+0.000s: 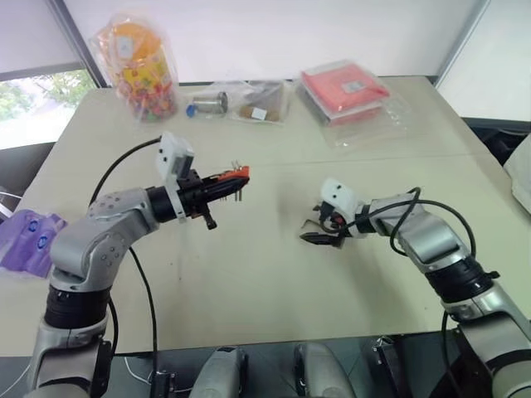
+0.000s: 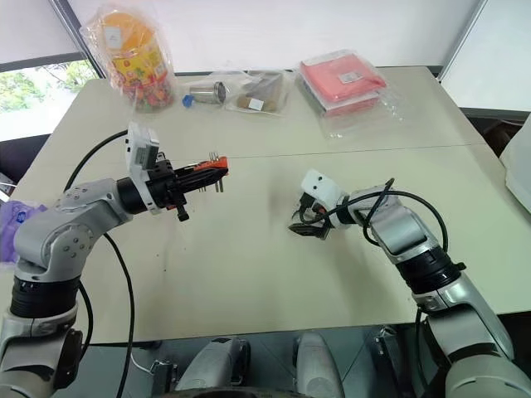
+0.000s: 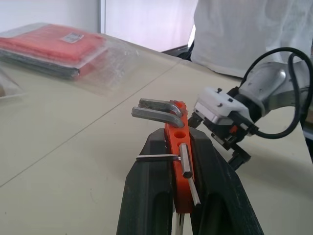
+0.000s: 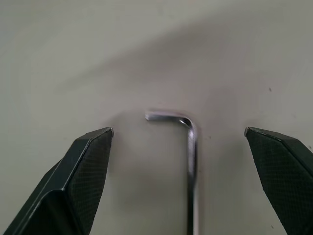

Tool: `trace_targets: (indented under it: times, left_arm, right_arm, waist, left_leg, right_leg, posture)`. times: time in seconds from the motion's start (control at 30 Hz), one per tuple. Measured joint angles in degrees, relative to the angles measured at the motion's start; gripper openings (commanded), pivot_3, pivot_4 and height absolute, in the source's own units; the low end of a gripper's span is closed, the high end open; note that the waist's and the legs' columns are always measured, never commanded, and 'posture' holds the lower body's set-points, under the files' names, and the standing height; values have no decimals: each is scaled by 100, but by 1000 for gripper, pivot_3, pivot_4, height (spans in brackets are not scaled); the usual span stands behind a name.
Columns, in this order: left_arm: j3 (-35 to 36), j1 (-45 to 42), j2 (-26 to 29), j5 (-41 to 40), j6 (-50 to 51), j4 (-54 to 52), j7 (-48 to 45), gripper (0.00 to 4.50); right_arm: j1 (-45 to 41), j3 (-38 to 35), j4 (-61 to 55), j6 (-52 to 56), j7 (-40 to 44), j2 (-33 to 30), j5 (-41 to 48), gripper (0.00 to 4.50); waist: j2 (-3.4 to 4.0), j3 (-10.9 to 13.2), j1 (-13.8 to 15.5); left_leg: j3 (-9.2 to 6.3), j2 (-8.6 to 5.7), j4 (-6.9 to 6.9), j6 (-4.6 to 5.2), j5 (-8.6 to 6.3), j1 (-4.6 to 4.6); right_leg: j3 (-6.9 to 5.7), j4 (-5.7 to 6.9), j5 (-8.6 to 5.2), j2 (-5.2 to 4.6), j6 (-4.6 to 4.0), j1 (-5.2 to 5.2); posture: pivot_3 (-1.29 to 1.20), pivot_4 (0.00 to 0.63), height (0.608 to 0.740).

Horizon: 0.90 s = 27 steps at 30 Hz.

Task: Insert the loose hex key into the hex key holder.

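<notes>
Left claw clamped on one hex key holder; right claw apart astride one loose hex key.

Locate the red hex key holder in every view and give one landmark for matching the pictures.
Left eye view: hex key holder left of centre, above the table, clamped in the left gripper.
Right eye view: holder left of centre, same grip.
Left wrist view: holder centre-low, upright between the black fingers.
Right wrist view: not in it; the loose hex key lies there.
Shared landmark: pink-red packet.
</notes>
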Motion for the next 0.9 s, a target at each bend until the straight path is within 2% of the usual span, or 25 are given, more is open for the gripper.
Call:
trace_targets:
  times: [0.2, 0.23, 0.3, 0.53, 0.77, 0.9]
  left_arm:
    - [0, 53, 18, 0, 1, -77, 62, 0]
    - [0, 69, 20, 1, 1, -86, 72, 0]
    - [0, 73, 21, 0, 1, -122, 97, 0]
    - [0, 72, 55, 1, 1, -161, 104, 0]
    - [0, 70, 54, 5, 0, -160, 106, 0]
    - [-26, -23, -48, 72, -25, -81, 119, 0]
  right_arm:
    - [-90, -12, 268, -204, 51, 76, -83, 4469]
    - [-91, -27, 298, -216, 51, 100, -83, 4235]
    - [-91, -43, 332, -217, 51, 169, -83, 3654]
    - [-104, -48, 416, -223, 54, 270, -86, 171]
    - [-68, -159, 401, -216, -34, 344, -128, 73]
    - [79, -685, 483, -1277, -871, 893, -245, 73]
  waist:
    - [-1, -1, -3]
    - [-1, -1, -3]
    - [-2, -1, -9]
    - [-3, -2, -8]
    - [-4, -3, -2]
    - [-3, -3, -12]
  left_leg:
    - [0, 0, 0, 0, 0, 1]
    - [0, 0, 0, 0, 0, 1]
    - [0, 1, 0, 0, 0, 2]
    - [0, 1, 1, 0, 0, 3]
    - [-1, 1, 1, 0, 0, 3]
    - [1, 1, 0, -2, 1, 0]
  right_leg:
    - [0, 1, 0, 1, 0, 0]
    - [0, 1, 0, 1, 0, 1]
    - [0, 1, 0, 2, 0, 1]
    - [0, 1, 0, 2, 0, 3]
    - [0, 1, 0, 2, 0, 3]
    - [0, 3, 0, 3, 0, -3]
  posture:
    - [0, 150, 740]
    - [0, 150, 740]
    - [0, 150, 740]
    - [0, 150, 740]
    - [0, 150, 740]
    - [0, 150, 740]
